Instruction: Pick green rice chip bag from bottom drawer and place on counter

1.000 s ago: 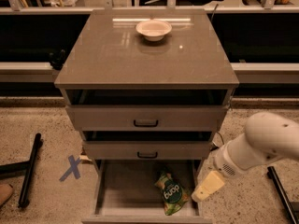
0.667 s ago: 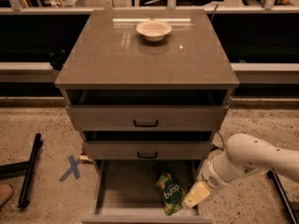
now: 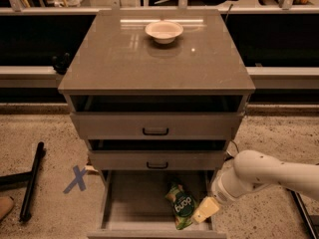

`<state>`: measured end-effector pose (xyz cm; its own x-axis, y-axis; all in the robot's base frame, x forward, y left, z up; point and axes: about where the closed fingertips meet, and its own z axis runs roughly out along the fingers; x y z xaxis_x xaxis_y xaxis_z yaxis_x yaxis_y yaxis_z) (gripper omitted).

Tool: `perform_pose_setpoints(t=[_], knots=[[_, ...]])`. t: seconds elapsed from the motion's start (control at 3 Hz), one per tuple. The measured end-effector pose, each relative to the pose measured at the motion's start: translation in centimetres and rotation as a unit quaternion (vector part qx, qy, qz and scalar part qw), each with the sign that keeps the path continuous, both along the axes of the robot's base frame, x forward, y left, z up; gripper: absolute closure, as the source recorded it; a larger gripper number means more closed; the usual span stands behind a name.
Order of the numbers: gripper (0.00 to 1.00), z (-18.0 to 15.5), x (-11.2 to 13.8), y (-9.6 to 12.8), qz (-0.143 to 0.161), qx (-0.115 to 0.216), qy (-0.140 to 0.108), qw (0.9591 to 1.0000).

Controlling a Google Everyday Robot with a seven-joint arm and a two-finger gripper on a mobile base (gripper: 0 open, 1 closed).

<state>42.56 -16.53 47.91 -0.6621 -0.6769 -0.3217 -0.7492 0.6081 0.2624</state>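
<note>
While the bottom drawer (image 3: 130,203) stands pulled out below the two shallower ones, the bag (image 3: 182,206) lies flat on its floor, right of the middle and toward the front edge, its dark round logo facing up. One end points back into the drawer and the other reaches almost to the front rim.

Coming in from the right of the picture, the white arm (image 3: 264,172) slopes down over the drawer's right front corner. The gripper (image 3: 206,210) sits at its end, a pale yellowish tip lowered inside the drawer just beside the bag's right edge and level with the logo. Whether it touches the bag I cannot tell, but it is spread open, though only one pale tip shows. Nothing of the bag is lifted; it rests on the drawer floor.

Above, the counter (image 3: 149,63) carries a white bowl (image 3: 164,31) near its back edge, well apart from the bag. Both upper drawers sit slightly open — black handles facing front.
</note>
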Motion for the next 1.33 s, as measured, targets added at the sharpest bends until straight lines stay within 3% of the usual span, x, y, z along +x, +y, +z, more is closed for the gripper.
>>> perform_pose_setpoints(t=[0.33, 0.67, 1.33], knots=[[0.0, -7.0, 2.0, 0.4, -0.005, 0.004, -0.008, 0.9999], [0.0, -16.1, 3.1, 2.7, -0.011, 0.026, 0.002, 0.9996], [0.0, -17.5, 3.9, 3.1, 0.001, 0.027, -0.012, 0.9996]])
